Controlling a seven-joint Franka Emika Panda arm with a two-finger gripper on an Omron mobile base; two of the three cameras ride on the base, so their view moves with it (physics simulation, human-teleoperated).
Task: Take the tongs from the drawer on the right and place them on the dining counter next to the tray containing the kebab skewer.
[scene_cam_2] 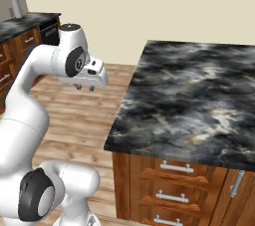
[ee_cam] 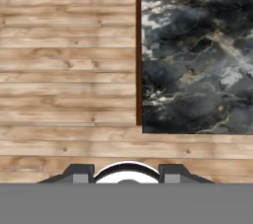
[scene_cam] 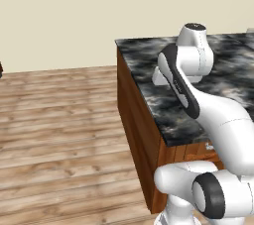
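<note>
The dining counter [scene_cam_2: 191, 90] is a glossy black marbled slab on a reddish-brown base, and its top is bare where I can see it. It also lies across the right of the left base view as the dining counter [scene_cam: 144, 65]. My gripper [scene_cam_2: 84, 88] hangs over the wooden floor, left of the counter's corner, pointing down. Seen from the hand, the gripper [ee_cam: 126, 173] is open with nothing between its fingertips [ee_cam: 79, 173]; the dining counter [ee_cam: 197, 50] lies ahead to the right. Shut drawers [scene_cam_2: 174, 167] with silver handles line the counter's front. Tongs, tray and kebab skewer are out of view.
Wooden plank floor [scene_cam: 59, 120] spreads to the left of the counter. A dark-topped kitchen counter [scene_cam_2: 25, 23] with wooden cabinets stands at the far left, with a paper towel roll [scene_cam_2: 16, 7] on it. A beige wall runs behind.
</note>
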